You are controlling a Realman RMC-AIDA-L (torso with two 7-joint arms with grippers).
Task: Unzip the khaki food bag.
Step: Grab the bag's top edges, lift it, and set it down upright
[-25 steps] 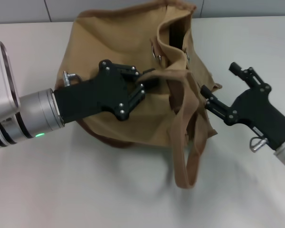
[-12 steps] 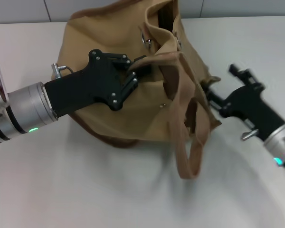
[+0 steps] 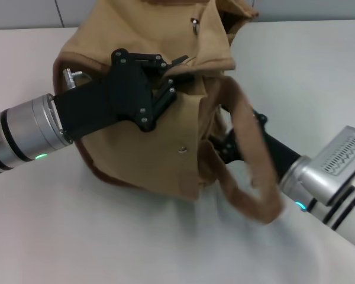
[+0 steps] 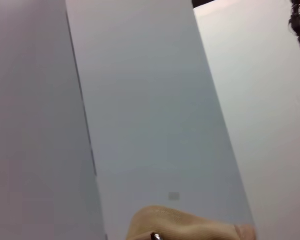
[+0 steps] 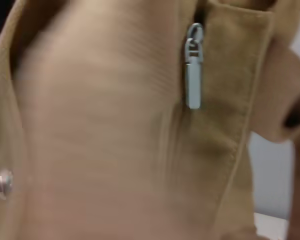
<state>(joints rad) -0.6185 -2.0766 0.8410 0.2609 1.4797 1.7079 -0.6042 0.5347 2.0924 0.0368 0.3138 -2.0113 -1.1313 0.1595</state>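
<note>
Since the earlier frame, the khaki food bag [image 3: 142, 142] is tipped up on its left side at the centre-left of the counter [image 3: 319, 77], its upper edge pinched by the left claw [image 3: 176, 70]. The right claw [image 3: 222, 148] is pushed in against the bag's right side beneath a strap [image 3: 248, 171]; its opening cannot be told.

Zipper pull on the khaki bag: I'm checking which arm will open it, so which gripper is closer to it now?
Right. The right gripper is pushed against the khaki food bag, its wrist view showing the silver zipper pull. The left gripper grips fabric near the bag's top.
</note>
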